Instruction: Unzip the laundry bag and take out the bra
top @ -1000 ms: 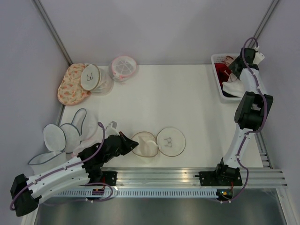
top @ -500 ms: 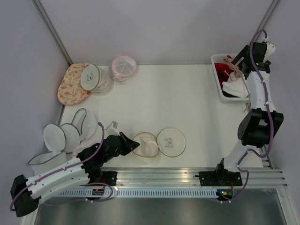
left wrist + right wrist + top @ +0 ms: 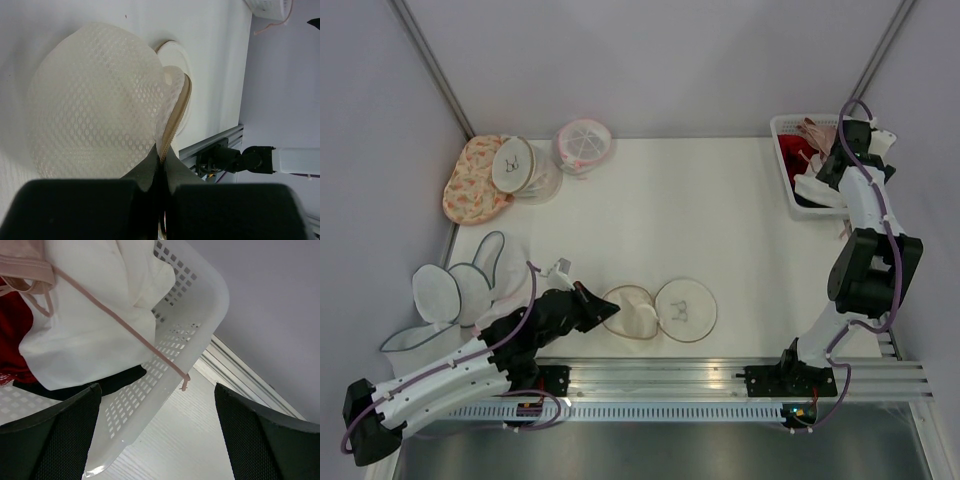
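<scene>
The laundry bag (image 3: 685, 305) lies open in two round mesh halves near the table's front edge, one face showing a small bra drawing. My left gripper (image 3: 610, 312) is shut on the tan zipper rim (image 3: 172, 125) of the left half (image 3: 95, 100). The pale pink bra (image 3: 812, 128) lies in the white basket (image 3: 790, 195) at the back right, on a white garment (image 3: 90, 315). One thin strap (image 3: 125, 325) hangs over the basket's rim (image 3: 200, 315). My right gripper (image 3: 157, 440) stands open over the basket's edge (image 3: 828, 170), holding nothing.
A red garment (image 3: 10, 340) also lies in the basket. At the back left sit a pink-trimmed domed mesh bag (image 3: 583, 145), an orange floral bag (image 3: 470, 185) and another round mesh case (image 3: 515, 165). White mesh bags (image 3: 460, 290) lie at the left edge. A metal rail (image 3: 720, 380) runs along the front.
The right arm rose above the basket with the bra's straps hanging by it, then came down; its jaws opened wide and the bra now lies in the basket. The left gripper stayed shut on the rim.
</scene>
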`<state>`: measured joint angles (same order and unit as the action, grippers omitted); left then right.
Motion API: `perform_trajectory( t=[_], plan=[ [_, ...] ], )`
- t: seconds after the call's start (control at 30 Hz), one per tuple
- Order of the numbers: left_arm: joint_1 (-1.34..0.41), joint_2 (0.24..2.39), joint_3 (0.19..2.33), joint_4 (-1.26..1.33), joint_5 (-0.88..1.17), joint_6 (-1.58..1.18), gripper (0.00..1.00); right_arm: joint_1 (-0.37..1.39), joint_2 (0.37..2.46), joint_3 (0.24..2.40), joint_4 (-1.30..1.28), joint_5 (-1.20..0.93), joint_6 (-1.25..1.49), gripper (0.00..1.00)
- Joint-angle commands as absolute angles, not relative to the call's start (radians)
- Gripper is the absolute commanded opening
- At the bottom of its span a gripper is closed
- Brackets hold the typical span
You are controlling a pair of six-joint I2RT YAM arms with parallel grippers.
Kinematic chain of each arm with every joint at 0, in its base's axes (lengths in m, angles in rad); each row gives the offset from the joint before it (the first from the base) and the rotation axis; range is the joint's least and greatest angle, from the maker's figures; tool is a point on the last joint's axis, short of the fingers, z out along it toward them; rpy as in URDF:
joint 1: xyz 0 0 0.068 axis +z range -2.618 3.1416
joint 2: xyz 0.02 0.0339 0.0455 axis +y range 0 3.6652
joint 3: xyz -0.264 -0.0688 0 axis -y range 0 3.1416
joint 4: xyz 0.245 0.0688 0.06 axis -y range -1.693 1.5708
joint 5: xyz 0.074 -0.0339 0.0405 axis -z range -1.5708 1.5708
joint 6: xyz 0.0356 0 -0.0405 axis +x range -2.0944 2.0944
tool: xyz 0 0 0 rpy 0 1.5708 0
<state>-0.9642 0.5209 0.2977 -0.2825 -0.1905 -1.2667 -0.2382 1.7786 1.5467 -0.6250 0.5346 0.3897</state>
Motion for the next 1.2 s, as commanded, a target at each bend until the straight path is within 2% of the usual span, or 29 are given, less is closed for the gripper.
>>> perform_trajectory(
  t=[0.0,0.3,0.4,0.47,0.5,0.53,0.7,0.8,1.1,1.13,1.17],
  plan=[
    [-0.963,0.508,0.298,-0.255,-0.169,-1.279,0.02,-0.242,1.802,1.560,-0.627,0.618,0.350,0.98],
    [-0.965,0.482,0.291,-0.264,-0.164,-1.293,0.02,-0.259,1.936,1.578,-0.620,0.577,0.365,0.97],
    [-0.963,0.463,0.287,-0.276,-0.170,-1.296,0.02,-0.261,1.950,1.588,-0.606,0.575,0.368,0.90],
    [-0.963,0.457,0.282,-0.282,-0.172,-1.299,0.02,-0.267,1.950,1.597,-0.595,0.534,0.368,0.62],
    [-0.963,0.451,0.281,-0.282,-0.172,-1.302,0.02,-0.270,1.950,1.601,-0.595,0.514,0.364,0.37],
    [-0.963,0.448,0.276,-0.282,-0.172,-1.304,0.02,-0.270,1.938,1.608,-0.592,0.491,0.359,0.01],
    [-0.965,0.436,0.264,-0.285,-0.176,-1.315,0.02,-0.267,1.852,1.577,-0.499,0.255,0.353,0.00],
    [-0.965,0.426,0.259,-0.287,-0.176,-1.318,0.02,-0.265,1.851,1.632,-0.506,0.180,0.362,0.00],
    [-0.966,0.385,0.233,-0.293,-0.189,-1.331,0.02,-0.264,1.945,1.841,-0.503,0.184,0.426,0.00],
    [-0.966,0.385,0.235,-0.295,-0.189,-1.330,0.02,-0.264,1.972,1.883,-0.496,0.196,0.434,0.12],
    [-0.966,0.385,0.235,-0.296,-0.190,-1.330,0.02,-0.264,1.986,1.908,-0.495,0.198,0.440,0.36]
  ],
)
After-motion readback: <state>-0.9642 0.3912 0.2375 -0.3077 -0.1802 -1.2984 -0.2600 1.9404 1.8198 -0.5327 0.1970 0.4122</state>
